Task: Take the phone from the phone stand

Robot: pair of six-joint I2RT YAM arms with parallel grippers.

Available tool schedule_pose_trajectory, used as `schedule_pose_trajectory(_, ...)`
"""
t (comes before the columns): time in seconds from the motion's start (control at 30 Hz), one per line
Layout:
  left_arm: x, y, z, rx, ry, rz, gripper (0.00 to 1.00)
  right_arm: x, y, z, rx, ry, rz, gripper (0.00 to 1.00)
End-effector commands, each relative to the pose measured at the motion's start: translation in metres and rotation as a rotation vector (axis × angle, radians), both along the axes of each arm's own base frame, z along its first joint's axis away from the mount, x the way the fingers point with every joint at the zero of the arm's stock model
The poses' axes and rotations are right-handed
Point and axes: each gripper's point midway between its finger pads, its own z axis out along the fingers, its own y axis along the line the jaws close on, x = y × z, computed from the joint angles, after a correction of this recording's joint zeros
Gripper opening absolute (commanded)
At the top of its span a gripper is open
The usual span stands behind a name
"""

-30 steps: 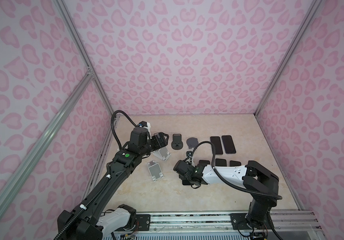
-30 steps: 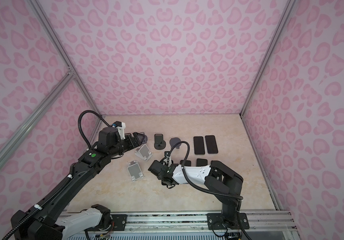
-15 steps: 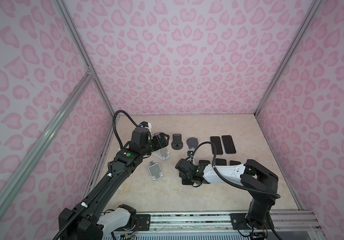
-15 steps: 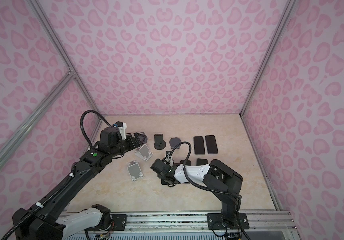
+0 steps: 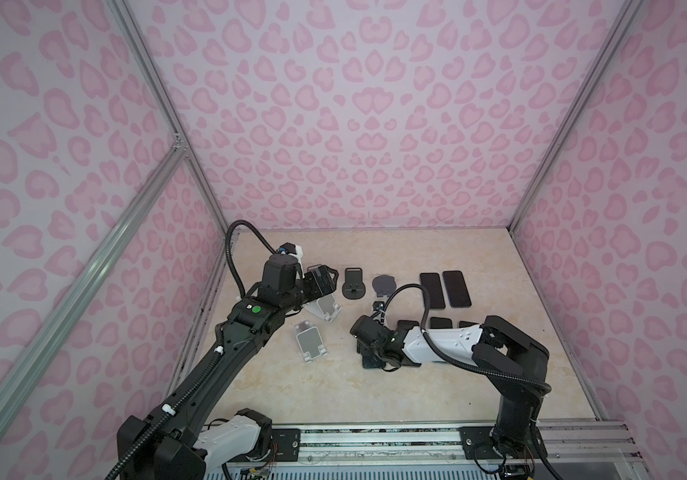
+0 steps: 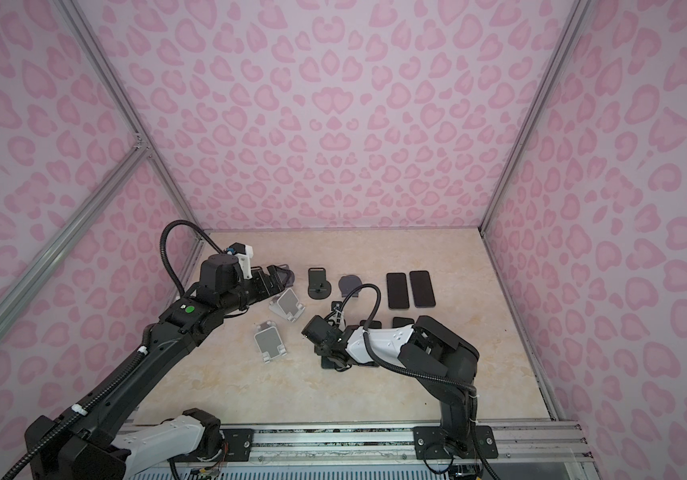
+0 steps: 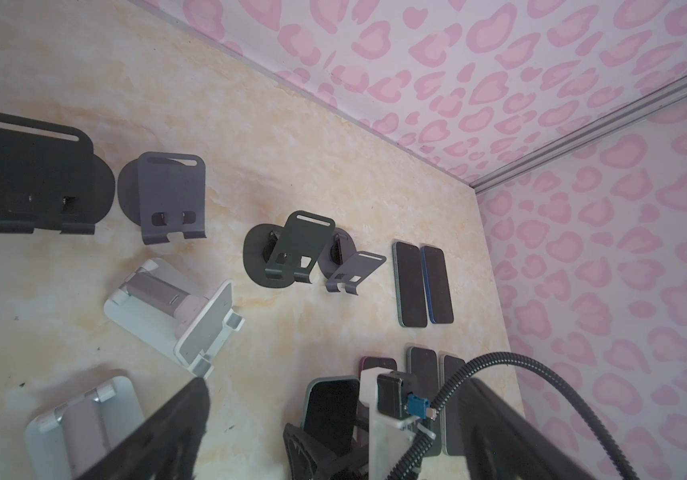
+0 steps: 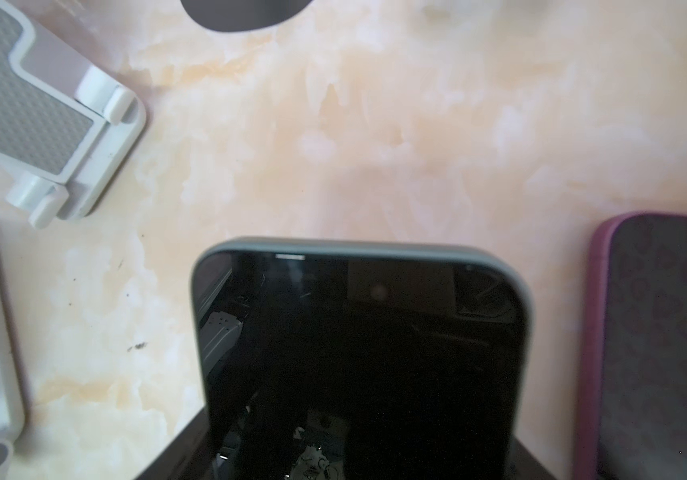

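A phone [image 8: 358,332] with a grey-green case and a dark screen is held low over the table, with my right gripper [image 5: 368,358] shut on its lower end. It also shows as the phone [image 7: 329,409] in the left wrist view. It touches no phone stand. The nearest white phone stand [image 5: 310,343] [image 6: 270,340] lies empty to its left, and a second white stand [image 5: 324,309] [image 7: 175,307] sits behind that one. My left gripper [image 5: 325,280] [image 6: 277,277] hovers open above the back-left stands, with nothing between its fingers [image 7: 175,419].
A purple-cased phone [image 8: 661,340] lies right beside the held one, in a row of phones [image 5: 441,322]. Two more phones [image 5: 443,289] lie flat at the back right. Black [image 5: 353,283] and grey [image 5: 384,286] stands sit at the back. Pink walls enclose the table.
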Motion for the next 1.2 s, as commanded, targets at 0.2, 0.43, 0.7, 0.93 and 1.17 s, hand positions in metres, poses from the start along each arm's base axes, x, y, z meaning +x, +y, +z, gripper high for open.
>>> schedule_pose_trajectory(0.2,0.002,-0.001,0.009,-0.005,-0.031,-0.003,0.96,-0.015,-0.026,-0.033,-0.087,0.104,0.000,0.70)
schedule_pose_trajectory(0.43,0.003,0.000,0.009,0.000,-0.031,0.002,0.96,-0.017,-0.025,-0.037,-0.089,0.120,0.009,0.73)
schedule_pose_trajectory(0.7,0.001,-0.001,0.011,0.003,-0.038,-0.002,0.96,-0.021,-0.026,-0.035,-0.103,0.132,0.019,0.75)
schedule_pose_trajectory(0.93,0.002,0.000,0.009,0.016,-0.038,0.006,0.96,-0.024,-0.034,-0.032,-0.114,0.123,0.004,0.75)
schedule_pose_trajectory(1.17,0.002,0.000,0.007,0.019,-0.033,0.007,0.96,-0.029,-0.039,-0.037,-0.126,0.135,0.006,0.77)
